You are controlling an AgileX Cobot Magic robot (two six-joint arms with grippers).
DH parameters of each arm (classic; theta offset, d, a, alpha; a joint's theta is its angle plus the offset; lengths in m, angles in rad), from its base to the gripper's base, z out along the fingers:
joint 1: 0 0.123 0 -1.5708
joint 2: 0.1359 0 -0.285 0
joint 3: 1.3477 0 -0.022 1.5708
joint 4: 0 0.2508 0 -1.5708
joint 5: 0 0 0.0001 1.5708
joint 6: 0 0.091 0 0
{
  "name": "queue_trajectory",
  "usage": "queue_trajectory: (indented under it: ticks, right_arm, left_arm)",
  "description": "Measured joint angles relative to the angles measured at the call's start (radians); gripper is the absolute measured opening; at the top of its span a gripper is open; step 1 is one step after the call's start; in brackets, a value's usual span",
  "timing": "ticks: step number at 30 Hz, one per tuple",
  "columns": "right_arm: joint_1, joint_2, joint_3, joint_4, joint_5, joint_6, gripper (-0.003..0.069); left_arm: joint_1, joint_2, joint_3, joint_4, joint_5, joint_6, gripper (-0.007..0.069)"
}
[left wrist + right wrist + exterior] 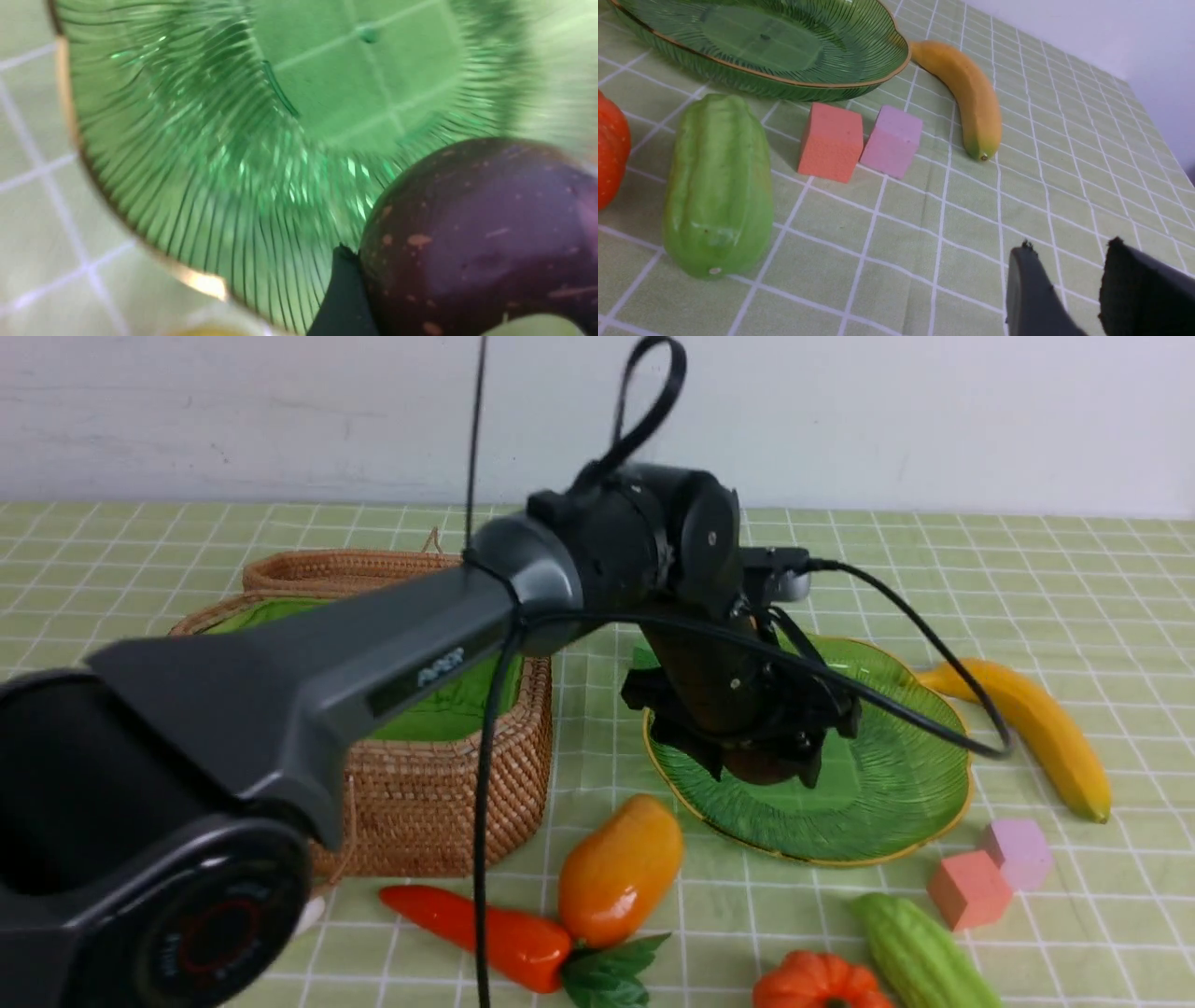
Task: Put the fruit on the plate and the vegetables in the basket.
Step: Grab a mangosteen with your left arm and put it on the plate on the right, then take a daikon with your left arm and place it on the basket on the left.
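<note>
My left gripper (pixel 761 763) hangs over the green glass plate (pixel 887 793), shut on the dark purple mangosteen (pixel 767 767). In the left wrist view the mangosteen (pixel 481 233) sits against one black finger (pixel 343 294) above the ribbed plate (pixel 224 154); the other finger is hidden. The fruit does not touch the plate. The mango (pixel 621 868) and carrot (pixel 476 929) lie in front of the wicker basket (pixel 429 803). The banana (pixel 1032 733) lies right of the plate. The pumpkin (pixel 817 985) and gourd (pixel 920 957) sit near the front edge. My right gripper (pixel 1069 263) is open and holds nothing.
An orange cube (pixel 968 889) and a lilac cube (pixel 1019 849) stand between the banana and the gourd. The left arm's cable (pixel 934 644) loops over the plate's right side. The basket's lid (pixel 345 569) lies open behind it. A white wall closes the back.
</note>
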Motion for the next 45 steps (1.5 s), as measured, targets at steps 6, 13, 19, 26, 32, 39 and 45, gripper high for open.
queue_trajectory:
  ticks: [6,13,19,26,32,39,45]
  right_arm:
    - [0.000,0.000,0.000,0.000,0.000,0.000,0.0240]
    - [0.000,0.000,0.000,0.000,0.000,0.000,0.0240]
    - [0.000,0.000,0.000,0.000,0.000,0.000,0.0240]
    - [0.000,0.000,0.000,0.000,0.000,0.000,0.0240]
    - [0.000,0.000,0.000,0.000,0.000,0.000,0.0240]
    - [0.000,0.000,0.000,0.000,0.000,0.000,0.0240]
    - [0.000,0.000,0.000,0.000,0.000,0.000,0.0240]
  left_arm:
    - [0.000,0.055,-0.056,-0.002,0.000,-0.049,0.0545]
    - [0.000,0.061,-0.059,0.035,0.000,-0.101,0.0570]
    - [0.000,0.061,-0.061,0.035,0.018,-0.103,0.0644]
    - [0.000,0.061,-0.061,0.032,0.026,-0.060,0.0640]
    - [0.000,0.016,-0.061,0.023,0.077,-0.006,0.0541]
    - [0.000,-0.149,-0.061,0.099,0.149,0.001,0.0337]
    - [0.000,-0.304,-0.063,0.180,0.285,0.001,0.0064]
